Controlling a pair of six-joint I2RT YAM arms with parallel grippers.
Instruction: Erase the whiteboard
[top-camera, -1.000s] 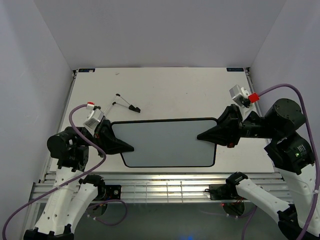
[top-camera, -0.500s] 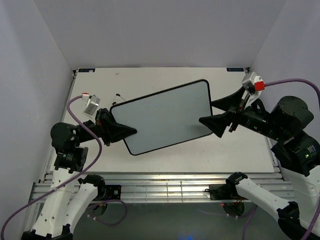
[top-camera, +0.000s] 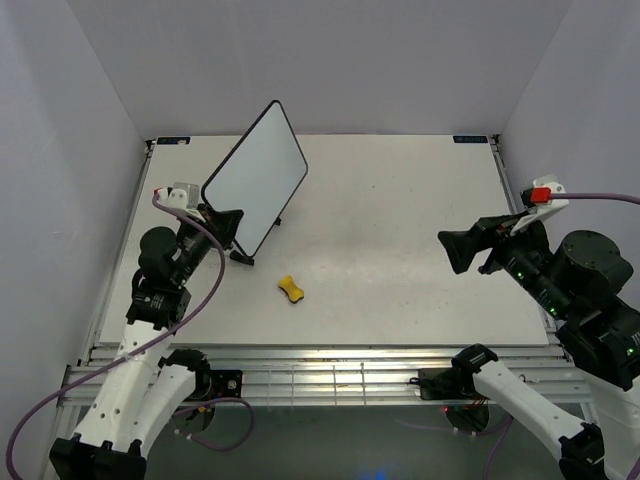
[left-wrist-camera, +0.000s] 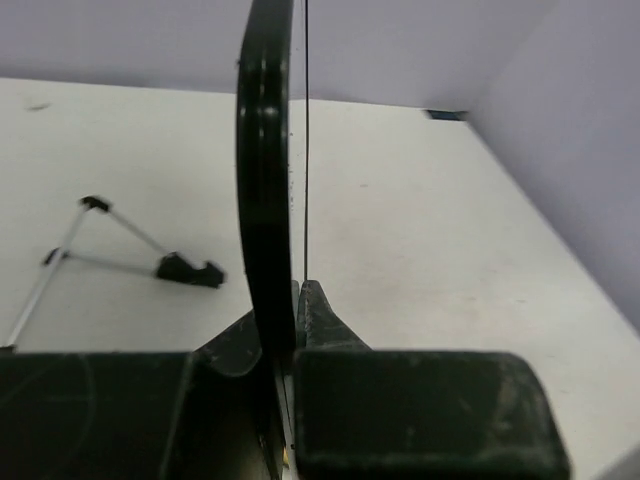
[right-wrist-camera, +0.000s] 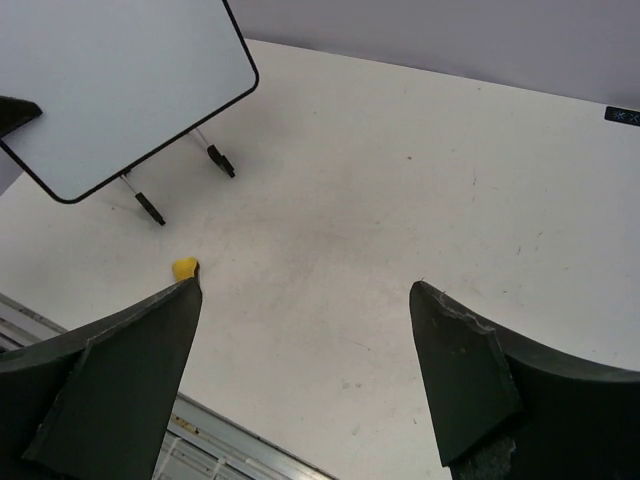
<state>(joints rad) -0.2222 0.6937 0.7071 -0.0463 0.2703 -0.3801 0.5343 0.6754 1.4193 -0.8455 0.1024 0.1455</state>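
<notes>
I see the whiteboard held tilted in the air over the table's left part, its lower end in the left gripper. The eraser lies on the table to that gripper's right, closer to the near edge. The right gripper hangs by the right edge.

From the left wrist, shows only the rim of the whiteboard, edge-on in the left hand; hides its face, crops its top. Beyond the right hand, crops it at 2 edges and half hides the yellow eraser behind 1 fingertip.
</notes>
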